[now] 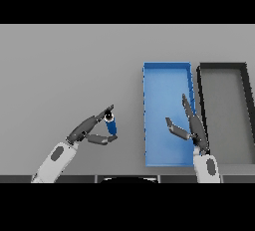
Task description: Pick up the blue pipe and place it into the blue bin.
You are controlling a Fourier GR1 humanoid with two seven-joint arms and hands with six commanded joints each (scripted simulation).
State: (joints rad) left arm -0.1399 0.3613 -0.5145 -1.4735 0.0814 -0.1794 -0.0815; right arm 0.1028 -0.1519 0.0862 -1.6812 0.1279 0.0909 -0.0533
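Observation:
The blue pipe (111, 123) is a short blue cylinder with a dark end, standing on the grey table left of the blue bin (149, 75). My left hand (87, 129) reaches in from the lower left; its fingers and thumb are open around the pipe, not yet pinching it. The blue bin is a long open rectangle with nothing visible inside. My right hand (191, 125) hovers over the bin's right half, fingers straight and thumb spread, holding nothing.
A dark grey bin (244, 68) of like size stands directly right of the blue bin, their long walls almost touching. Grey table surface stretches to the left and behind.

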